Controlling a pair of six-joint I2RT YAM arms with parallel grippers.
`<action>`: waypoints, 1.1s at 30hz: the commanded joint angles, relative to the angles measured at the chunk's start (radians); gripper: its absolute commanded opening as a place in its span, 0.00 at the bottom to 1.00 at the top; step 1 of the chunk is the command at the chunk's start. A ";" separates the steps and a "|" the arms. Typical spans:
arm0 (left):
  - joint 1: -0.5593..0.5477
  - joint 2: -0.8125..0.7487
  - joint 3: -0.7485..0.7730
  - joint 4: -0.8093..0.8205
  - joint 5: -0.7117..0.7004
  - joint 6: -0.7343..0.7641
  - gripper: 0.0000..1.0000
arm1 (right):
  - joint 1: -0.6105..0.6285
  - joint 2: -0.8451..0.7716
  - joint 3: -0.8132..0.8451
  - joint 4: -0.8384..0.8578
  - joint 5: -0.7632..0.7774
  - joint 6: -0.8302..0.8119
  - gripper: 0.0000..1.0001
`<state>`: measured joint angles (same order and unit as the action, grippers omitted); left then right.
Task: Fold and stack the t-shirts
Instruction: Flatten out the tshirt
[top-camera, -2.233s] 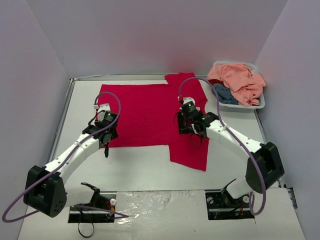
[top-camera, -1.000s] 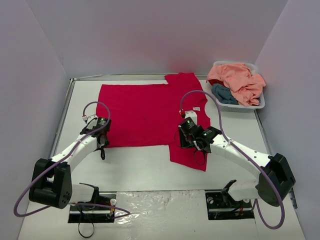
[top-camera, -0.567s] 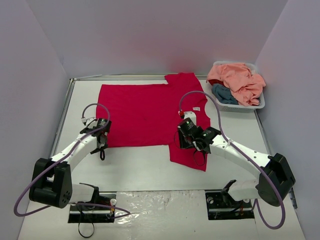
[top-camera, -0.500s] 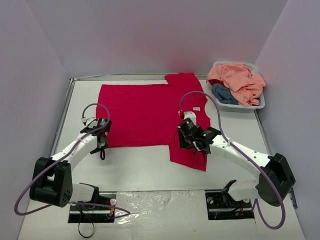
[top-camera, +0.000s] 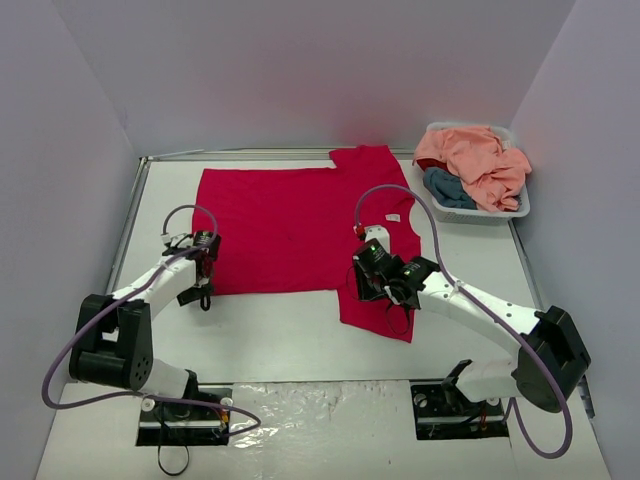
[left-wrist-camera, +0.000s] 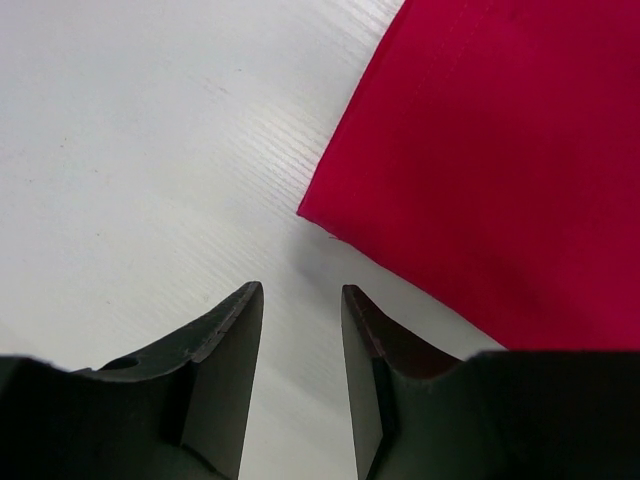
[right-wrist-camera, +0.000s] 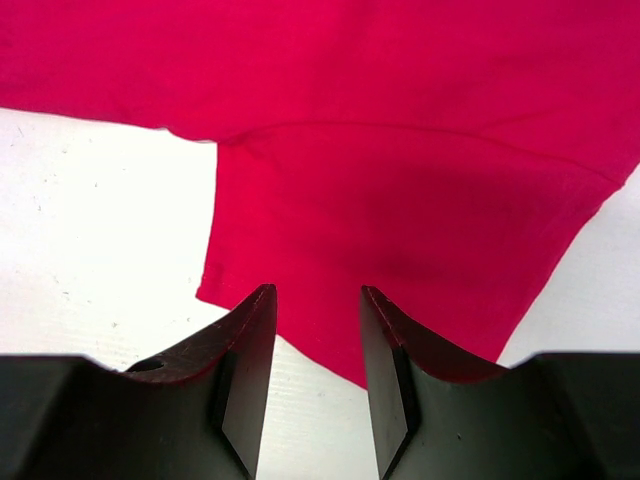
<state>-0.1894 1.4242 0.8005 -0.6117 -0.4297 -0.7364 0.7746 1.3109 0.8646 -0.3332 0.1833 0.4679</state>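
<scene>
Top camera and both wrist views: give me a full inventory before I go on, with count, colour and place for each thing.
red t-shirt: one, crimson, spread flat across the middle of the table, one sleeve pointing toward the arms on the right
neck label: one, white, on the red t-shirt's right part
peach t-shirt: one as far as shows, peach-pink, heaped on top in the basket
blue t-shirt: one, teal-blue, in the basket under the peach one
basket: one, white, far right corner
table: one, white
left gripper: black fingers, open, empty, over bare table just off the red t-shirt's near left corner
right gripper: black fingers, open, empty, over the near sleeve
</scene>
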 joint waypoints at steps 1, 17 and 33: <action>0.025 0.002 0.034 0.007 0.014 0.008 0.36 | 0.014 -0.018 -0.006 -0.004 0.024 -0.003 0.35; 0.071 0.051 0.034 0.076 0.095 0.026 0.25 | 0.029 -0.007 -0.006 -0.004 0.031 -0.003 0.36; 0.103 0.048 0.034 0.090 0.126 0.028 0.28 | 0.055 0.011 -0.007 -0.006 0.042 0.002 0.36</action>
<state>-0.0948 1.4796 0.8024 -0.5194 -0.3092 -0.7136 0.8200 1.3155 0.8635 -0.3328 0.1890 0.4683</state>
